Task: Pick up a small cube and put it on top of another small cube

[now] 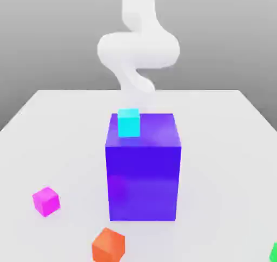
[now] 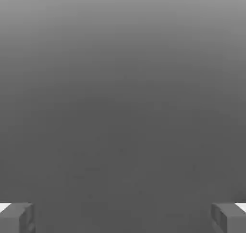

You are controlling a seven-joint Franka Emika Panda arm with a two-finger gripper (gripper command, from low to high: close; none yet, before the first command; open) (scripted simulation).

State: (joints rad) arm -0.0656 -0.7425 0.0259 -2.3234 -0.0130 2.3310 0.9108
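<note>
— Where did the small cube sit when you looked?

— Low in the lower left of the exterior view, alone on the white table. It was magenta-pink, and stood well apart from the big blue-purple block in the middle of the frame.

— And the arm?

— The white arm curled in the upper middle of that picture, behind the block and well above the table. So I judged that the pink cube lay a long way off from it, toward the camera and to the exterior view's left, with the big block off to the cube's right. A reach could have passed down the open left side of the table, clear of that block.

— Was the gripper holding anything?

— No. In the hand view its two grey fingertips stood at opposite lower corners, spread wide, with only plain grey between them.

— Did the cube have a long side to line up with?

— None I could make out; it looked equal on every edge, turned a little corner-on to the camera.

— What else was about?

— A cyan cube rested on the block's top at its upper left corner. An orange cube sat at the bottom edge, just left of centre, and a scrap of something green showed at the lower right edge.
</note>
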